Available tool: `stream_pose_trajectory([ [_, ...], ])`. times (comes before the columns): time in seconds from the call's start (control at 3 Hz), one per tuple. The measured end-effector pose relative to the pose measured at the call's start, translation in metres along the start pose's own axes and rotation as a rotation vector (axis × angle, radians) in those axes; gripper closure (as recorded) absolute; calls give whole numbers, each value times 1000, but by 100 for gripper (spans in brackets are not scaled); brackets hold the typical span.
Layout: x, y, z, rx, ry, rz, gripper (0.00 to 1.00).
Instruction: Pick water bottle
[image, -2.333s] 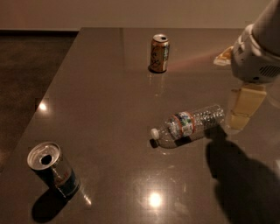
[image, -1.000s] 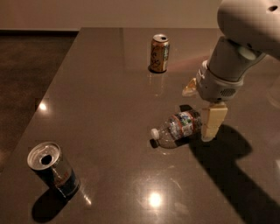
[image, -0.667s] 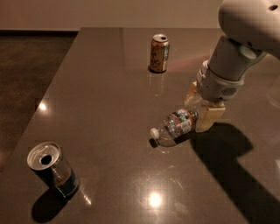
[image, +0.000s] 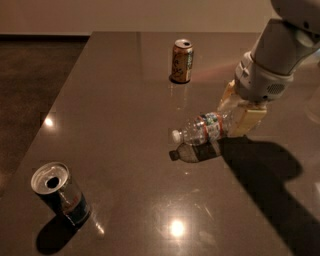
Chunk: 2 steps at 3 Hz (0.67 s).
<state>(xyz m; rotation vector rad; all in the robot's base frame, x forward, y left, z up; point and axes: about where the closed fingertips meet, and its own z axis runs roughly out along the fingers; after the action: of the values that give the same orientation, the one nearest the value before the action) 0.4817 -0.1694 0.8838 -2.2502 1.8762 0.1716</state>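
Nearest, a silver-topped blue can (image: 60, 194) stands on the worktop (image: 115, 115), well to the left of the water bottle (image: 202, 129). The water bottle hangs sideways just above the worktop, cap pointing left, its base clamped by the end effector (image: 239, 119). Beyond the water bottle stands an orange-brown can (image: 182, 61).

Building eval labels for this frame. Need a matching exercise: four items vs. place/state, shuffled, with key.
Things:
1. water bottle
2. orange-brown can
3. silver-topped blue can
4. end effector

Places/states:
A. upright, near-left part of the table
B. right of centre, clamped on the bottle's base end
C. upright, far side of the table
D. on its side, cap pointing left

Pairs: 1-D, 2-C, 3-A, 4-B.
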Motion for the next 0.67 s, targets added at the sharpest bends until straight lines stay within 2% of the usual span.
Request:
stream_pose_trajectory([
  [0.33, -8, -8, -32, 16, -50, 4, 100],
  [0.67, -19, -23, -65, 46, -104, 3, 100],
])
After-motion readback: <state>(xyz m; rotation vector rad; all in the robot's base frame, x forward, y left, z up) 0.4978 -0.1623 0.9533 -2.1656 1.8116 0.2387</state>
